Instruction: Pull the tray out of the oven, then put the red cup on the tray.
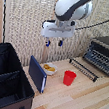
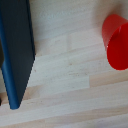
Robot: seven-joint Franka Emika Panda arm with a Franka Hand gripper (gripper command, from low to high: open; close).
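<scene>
The oven (image 1: 105, 54) stands at the exterior view's right with its flap (image 1: 83, 69) dropped down, so the way to the tray (image 1: 101, 61) inside is free, though it seems not pulled out yet. The red cup (image 1: 69, 78) waits upright and, I think, empty on the worktop (image 1: 78, 102) between the oven and a white bowl (image 1: 49, 68) holding yellow food. The claw (image 1: 54, 43) hangs high above them with its fingers apart, gripping nothing.

The arm (image 1: 73, 7) is rounded, glossy white with a dark grey joint band; a black cable runs off it, and the white hand (image 1: 54, 42) carries blue-tipped fingers (image 1: 60, 43)
</scene>
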